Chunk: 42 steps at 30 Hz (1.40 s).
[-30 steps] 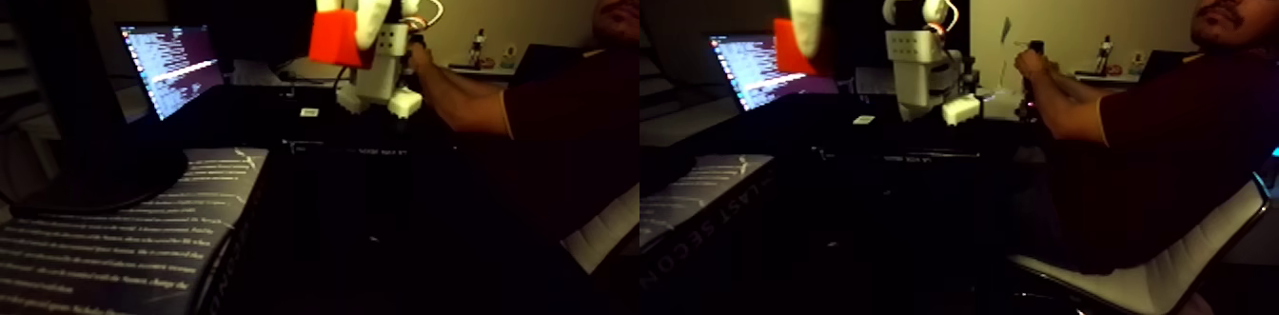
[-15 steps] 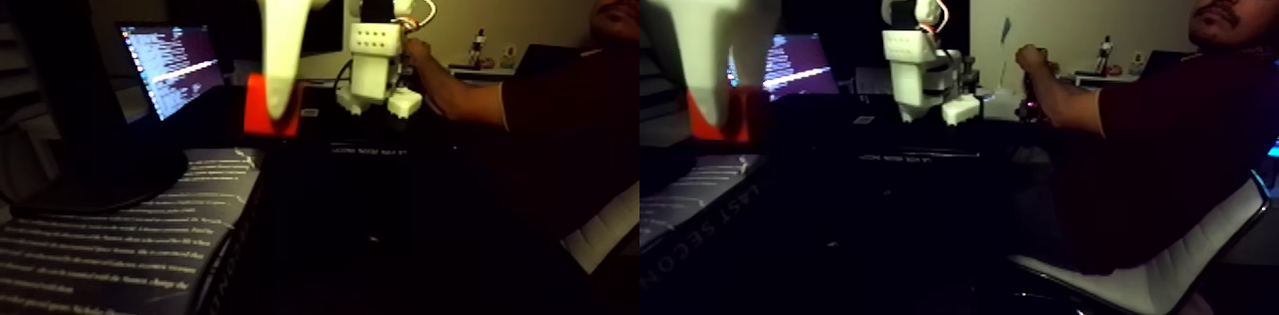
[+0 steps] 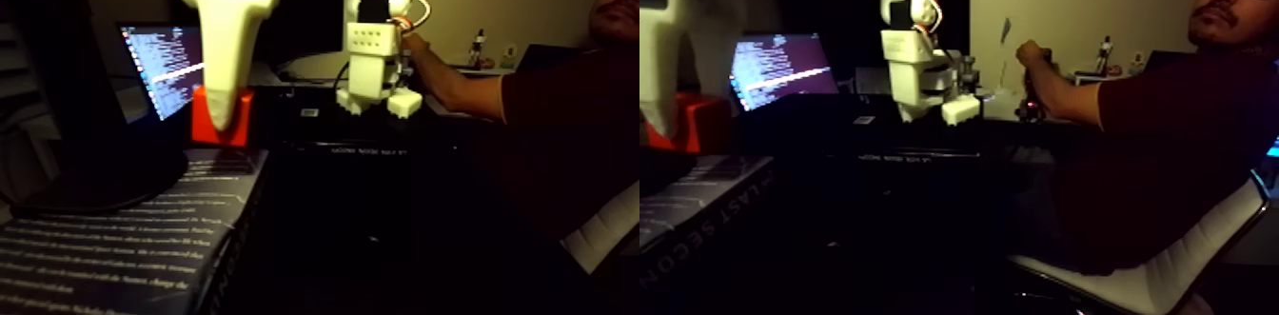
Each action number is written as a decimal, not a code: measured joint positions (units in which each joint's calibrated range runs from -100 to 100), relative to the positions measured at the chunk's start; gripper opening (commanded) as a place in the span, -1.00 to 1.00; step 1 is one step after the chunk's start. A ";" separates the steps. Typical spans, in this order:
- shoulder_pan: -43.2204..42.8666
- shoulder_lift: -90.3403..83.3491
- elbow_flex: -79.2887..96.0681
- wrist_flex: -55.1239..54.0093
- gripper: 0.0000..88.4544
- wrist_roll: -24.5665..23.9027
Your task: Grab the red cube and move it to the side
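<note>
Small matte red-orange cube [image 3: 222,119] is held between the white two-finger gripper [image 3: 221,114] jaws, low over the grey printed book cover [image 3: 143,214]. Should be lowered fully before jaws are opened.

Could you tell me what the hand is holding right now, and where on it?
The hand grips the red cube across its opposite side faces.

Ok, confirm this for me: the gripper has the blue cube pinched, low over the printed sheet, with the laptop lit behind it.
One detail is wrong: the cube is red, not blue. The fixed view shows the gripper pinching it low over the printed sheet, with the lit laptop behind.
</note>
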 measured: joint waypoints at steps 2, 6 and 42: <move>0.31 1.26 -1.63 0.00 -0.98 -0.47; 0.85 3.95 -5.35 0.49 -0.98 -0.94; 1.85 19.77 -18.24 4.73 -0.97 -1.89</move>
